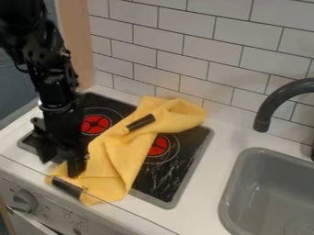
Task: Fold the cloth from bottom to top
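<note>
None of the fold looks done: the cloth [113, 158] runs from the stove's [175, 176] 7 o'clock to 1 o'clock, bottom end yet to lift — gripper [59, 167] spread open.

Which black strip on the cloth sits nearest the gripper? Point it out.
The lower black strip, at the cloth's end by the counter's front edge. The other black strip lies farther back, towards the tiled wall.

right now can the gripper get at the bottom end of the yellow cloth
Probably yes: the gripper hangs low right by the lower left part of the yellow cloth, and nothing seems to block the way.
</note>
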